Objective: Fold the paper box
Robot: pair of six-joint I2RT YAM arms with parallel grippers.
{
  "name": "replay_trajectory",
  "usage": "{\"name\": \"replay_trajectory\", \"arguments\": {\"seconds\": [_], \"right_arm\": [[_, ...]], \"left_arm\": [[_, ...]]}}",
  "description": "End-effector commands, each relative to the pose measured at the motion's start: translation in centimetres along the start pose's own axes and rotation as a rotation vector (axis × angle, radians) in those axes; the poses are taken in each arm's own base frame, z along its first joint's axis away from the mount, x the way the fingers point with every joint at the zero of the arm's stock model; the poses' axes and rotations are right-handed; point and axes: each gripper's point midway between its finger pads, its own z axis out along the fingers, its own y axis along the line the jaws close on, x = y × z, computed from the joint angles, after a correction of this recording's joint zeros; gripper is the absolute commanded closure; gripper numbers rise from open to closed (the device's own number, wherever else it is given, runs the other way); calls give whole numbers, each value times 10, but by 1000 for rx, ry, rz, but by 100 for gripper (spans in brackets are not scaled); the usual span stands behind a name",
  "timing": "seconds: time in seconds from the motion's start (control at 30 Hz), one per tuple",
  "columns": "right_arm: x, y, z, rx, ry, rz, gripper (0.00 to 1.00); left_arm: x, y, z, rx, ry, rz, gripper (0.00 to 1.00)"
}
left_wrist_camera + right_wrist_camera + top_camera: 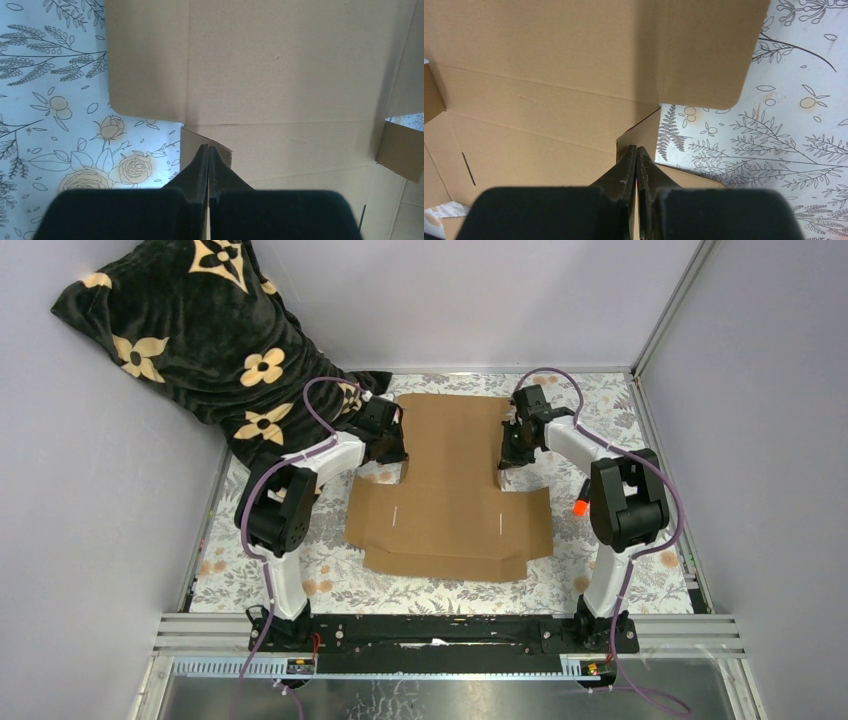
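Brown cardboard is laid out in the middle of the flowered table [610,570]: the paper box [450,490] is seen from above as an almost flat die-cut sheet, its narrower panel reaching toward the back wall and its wider panel lying nearer the arm bases. Two short slits are visible in the near panel.

The left gripper [386,452] is brought down at the left edge of the sheet, right where the narrow panel meets the wide one. On the left wrist camera the left gripper [208,148] is shown clenched, its fingers pressed flat together, with a small raised flap of the paper box [280,65] just behind the tips.

The right gripper [507,458] is placed at the matching notch on the opposite edge. From its own wrist camera the right gripper [636,148] is also seen closed, only a hairline left between the fingers, against a small flap standing up from the paper box [549,75]. Whether either flap is actually pinched between the tips cannot be told; the fingers hide the contact.

An orange marker [579,507] is spotted on the table just beside the right arm, apart from the sheet. A dark blanket with pale flowers [200,330] is heaped in the far left corner.
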Motion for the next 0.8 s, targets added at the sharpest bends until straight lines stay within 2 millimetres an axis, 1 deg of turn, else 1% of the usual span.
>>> {"name": "replay_trajectory", "arguments": {"seconds": [0.0, 0.07, 0.17, 0.23, 0.33, 0.43, 0.53, 0.77], "right_arm": [[-6, 17, 3, -38, 1, -17, 94], [-5, 18, 6, -37, 5, -21, 92], [-3, 19, 10, -36, 14, -23, 90], [-1, 21, 13, -37, 20, -27, 86], [1, 23, 16, -35, 25, -32, 78], [2, 24, 17, -31, 25, -38, 74], [2, 25, 17, -19, 26, -46, 71], [2, 29, 18, 20, 30, -79, 71]], "left_arm": [[-7, -11, 8, 13, -24, 4, 97], [-5, -13, 10, 16, -19, 9, 89], [-3, -13, 11, 12, -16, 12, 80], [-3, -14, 12, 10, -16, 12, 73], [-1, -14, 13, 8, -12, 17, 66], [-1, -15, 13, 8, -14, 20, 62], [0, -17, 14, 10, -11, 23, 61], [7, -20, 16, 3, -3, 37, 63]]}}
